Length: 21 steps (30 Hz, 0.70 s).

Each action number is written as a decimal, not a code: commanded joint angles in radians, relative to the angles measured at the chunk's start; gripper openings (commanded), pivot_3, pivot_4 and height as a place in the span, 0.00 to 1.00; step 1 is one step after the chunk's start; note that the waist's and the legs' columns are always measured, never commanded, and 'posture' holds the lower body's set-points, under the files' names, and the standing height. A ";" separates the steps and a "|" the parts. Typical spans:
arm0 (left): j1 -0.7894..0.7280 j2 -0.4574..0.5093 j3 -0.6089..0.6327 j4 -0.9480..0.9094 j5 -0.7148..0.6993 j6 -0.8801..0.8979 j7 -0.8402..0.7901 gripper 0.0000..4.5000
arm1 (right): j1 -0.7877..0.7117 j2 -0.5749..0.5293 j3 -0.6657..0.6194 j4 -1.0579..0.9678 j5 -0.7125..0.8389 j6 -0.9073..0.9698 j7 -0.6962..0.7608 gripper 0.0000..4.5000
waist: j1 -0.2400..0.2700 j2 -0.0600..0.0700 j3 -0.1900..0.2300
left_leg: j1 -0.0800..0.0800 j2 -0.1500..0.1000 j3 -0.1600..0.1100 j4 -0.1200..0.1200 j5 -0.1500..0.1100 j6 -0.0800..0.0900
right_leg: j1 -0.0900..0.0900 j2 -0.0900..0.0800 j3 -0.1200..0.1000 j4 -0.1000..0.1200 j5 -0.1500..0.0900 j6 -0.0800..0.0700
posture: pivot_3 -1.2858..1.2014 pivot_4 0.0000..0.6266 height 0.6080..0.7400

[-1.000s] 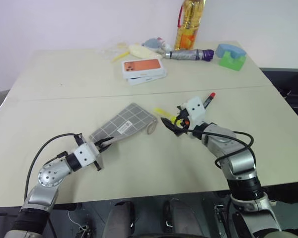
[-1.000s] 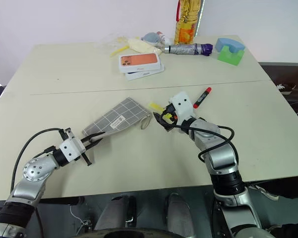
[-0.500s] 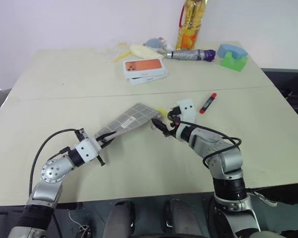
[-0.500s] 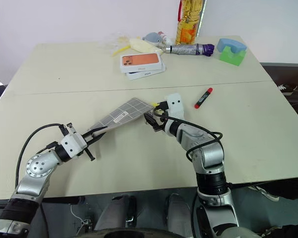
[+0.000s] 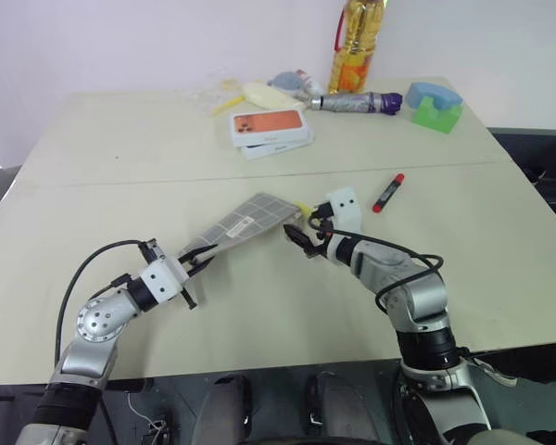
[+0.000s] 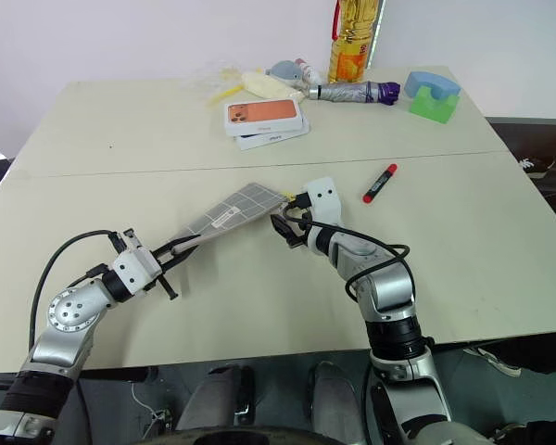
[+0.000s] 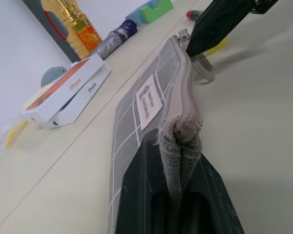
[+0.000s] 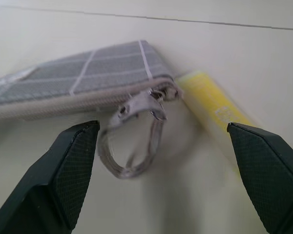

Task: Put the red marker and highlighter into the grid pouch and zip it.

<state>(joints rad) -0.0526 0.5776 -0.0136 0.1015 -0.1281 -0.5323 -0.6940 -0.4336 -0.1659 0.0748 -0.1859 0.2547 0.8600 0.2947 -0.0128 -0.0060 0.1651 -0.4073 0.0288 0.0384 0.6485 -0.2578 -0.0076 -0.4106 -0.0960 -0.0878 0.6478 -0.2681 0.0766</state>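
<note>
The grid pouch (image 5: 246, 222) stands tilted on its long edge. Its near end is raised off the table, with my left gripper (image 5: 196, 264) shut on that end (image 7: 178, 195). The pouch's far corner is held up off the table, and its ring zipper pull (image 8: 136, 141) hangs there. My right gripper (image 5: 296, 234) is open, its fingers (image 8: 68, 161) spread on either side of the ring without touching it. The yellow highlighter (image 8: 212, 105) lies on the table just behind that corner. The red marker (image 5: 387, 192) lies further to the right, apart from both grippers.
At the far side stand white boxes with an orange top (image 5: 269, 128), a grey folded umbrella (image 5: 352, 101), an oil bottle (image 5: 354, 42), a blue and green block (image 5: 433, 107) and some pale clutter (image 5: 250, 91). A seam (image 5: 120, 181) crosses the table.
The pouch went from lying flat to tilted on its edge, its near end lifted by my left gripper. My right gripper moved left to the zipper end.
</note>
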 commanded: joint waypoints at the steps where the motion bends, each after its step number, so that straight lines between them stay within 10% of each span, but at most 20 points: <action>1: -0.004 0.001 0.025 -0.043 -0.025 -0.005 -0.001 0.00 | -0.015 0.002 0.009 -0.004 -0.009 -0.046 0.002 0.97 | 0.000 0.000 0.000 | 0.000 0.000 0.000 0.000 0.000 0.000 | 0.000 0.000 0.000 0.000 0.000 0.000 | 0.52 0.24 1.00; 6: -0.003 0.003 0.022 -0.048 -0.028 -0.001 -0.003 0.00 | -0.026 -0.001 0.022 0.010 -0.024 -0.080 0.013 0.78 | 0.000 0.000 0.000 | 0.000 0.000 0.000 0.000 0.000 0.000 | 0.000 0.000 0.000 0.000 0.000 0.000 | 0.52 0.24 1.00; 13: -0.001 0.002 0.017 -0.054 -0.022 0.006 -0.003 0.00 | -0.032 -0.017 0.053 -0.008 -0.041 -0.095 0.031 0.01 | 0.000 0.000 0.000 | 0.000 0.000 0.000 0.000 0.000 0.000 | 0.000 0.000 0.000 0.000 0.000 0.000 | 0.52 0.24 1.00; 21: -0.008 -0.037 -0.007 -0.064 0.014 0.063 0.031 0.00 | -0.060 -0.091 0.197 -0.085 -0.110 -0.099 0.099 0.01 | 0.000 0.000 0.000 | 0.000 0.000 0.000 0.000 0.000 0.000 | 0.000 0.000 0.000 0.000 0.000 0.000 | 0.52 0.24 1.00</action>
<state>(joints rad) -0.0524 0.5466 -0.0205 0.0736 -0.1215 -0.4827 -0.6788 -0.4634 -0.2449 0.2387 -0.2054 0.1617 0.7873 0.3710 -0.0126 -0.0060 0.1651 -0.4074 0.0288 0.0383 0.6487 -0.2578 -0.0076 -0.4106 -0.0959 -0.0878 0.6478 -0.2681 0.0766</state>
